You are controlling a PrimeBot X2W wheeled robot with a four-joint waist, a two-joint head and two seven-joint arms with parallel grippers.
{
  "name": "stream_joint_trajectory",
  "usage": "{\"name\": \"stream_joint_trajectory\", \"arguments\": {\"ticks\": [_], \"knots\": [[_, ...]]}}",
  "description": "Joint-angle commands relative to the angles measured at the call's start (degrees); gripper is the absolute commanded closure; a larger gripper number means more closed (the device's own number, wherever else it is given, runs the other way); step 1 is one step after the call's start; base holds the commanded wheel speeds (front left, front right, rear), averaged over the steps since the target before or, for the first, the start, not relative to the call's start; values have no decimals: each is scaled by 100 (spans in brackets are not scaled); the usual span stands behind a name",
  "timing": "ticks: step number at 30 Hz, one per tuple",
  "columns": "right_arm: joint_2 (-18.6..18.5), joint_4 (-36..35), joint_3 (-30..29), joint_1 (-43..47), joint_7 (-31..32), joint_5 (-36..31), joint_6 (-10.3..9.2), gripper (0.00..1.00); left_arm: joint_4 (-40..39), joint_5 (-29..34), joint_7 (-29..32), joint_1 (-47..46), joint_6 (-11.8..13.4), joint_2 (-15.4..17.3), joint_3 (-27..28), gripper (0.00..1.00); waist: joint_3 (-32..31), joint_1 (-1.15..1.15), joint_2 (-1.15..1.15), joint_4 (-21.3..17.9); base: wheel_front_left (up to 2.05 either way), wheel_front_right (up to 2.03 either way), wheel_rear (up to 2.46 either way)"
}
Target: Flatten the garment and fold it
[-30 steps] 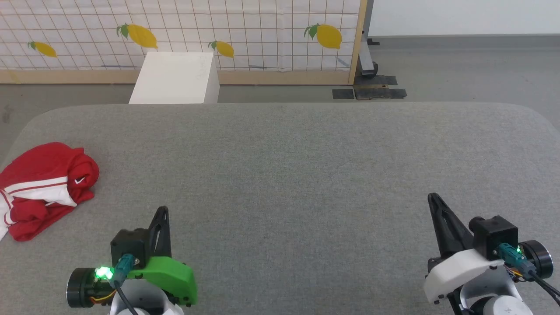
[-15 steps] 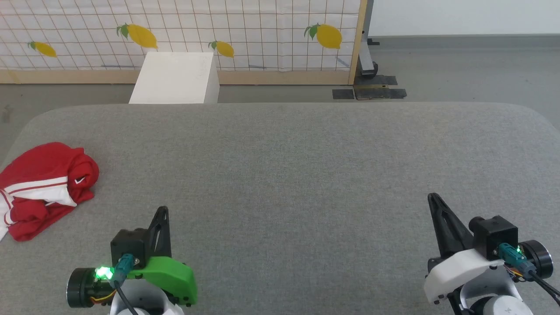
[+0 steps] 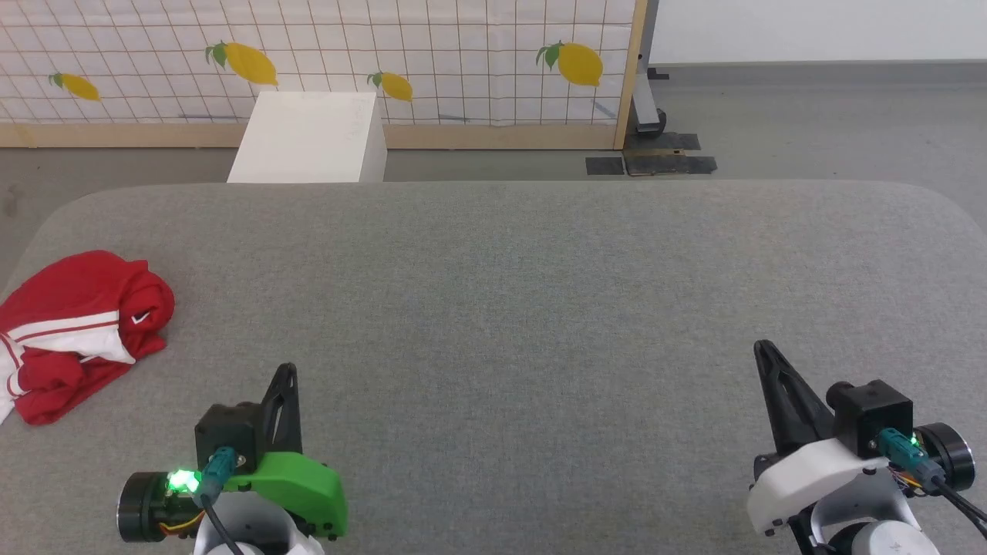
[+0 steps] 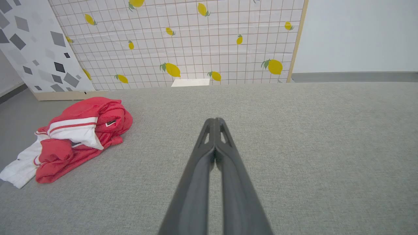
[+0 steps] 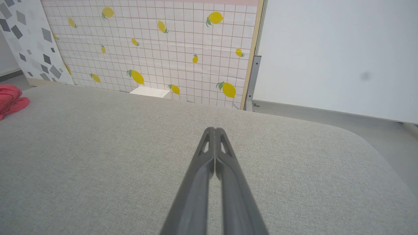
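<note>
The garment (image 3: pixel 77 324), red with white sleeves and red-and-white stripe trim, lies crumpled in a heap at the table's far left edge; one white sleeve hangs toward the edge. It also shows in the left wrist view as the garment (image 4: pixel 75 133), and a red corner of the garment (image 5: pixel 9 99) sits at the left of the right wrist view. My left gripper (image 3: pixel 287 370) hovers near the front left, shut and empty, to the right of the heap. At the front right, my right gripper (image 3: pixel 762 347) is shut and empty, far from the fabric.
The grey fabric-covered table (image 3: pixel 509 293) has rounded corners. Behind it stand a white box (image 3: pixel 308 139) on the floor and a lemon-patterned grid screen (image 3: pixel 324 54) with a wooden frame.
</note>
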Motion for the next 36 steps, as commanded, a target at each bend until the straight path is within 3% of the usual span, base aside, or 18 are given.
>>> {"name": "stream_joint_trajectory", "arguments": {"ticks": [1,5,6,36], "knots": [[12,-30,7,-88,1,-29,-10,100,-17,74,8,-104,-4,0,17,100,0,0,0,0,0,0,0],[12,-30,7,-88,1,-29,-10,100,-17,74,8,-104,-4,0,17,100,0,0,0,0,0,0,0],[0,0,0,0,-1,2,0,0,0,-1,-1,0,0,0,-1,0,0,0,0,0,0,0,0],[1,15,-104,20,-323,248,-2,0,193,-337,-322,-45,109,0,-245,0,22,0,0,1,0,0,0]]}}
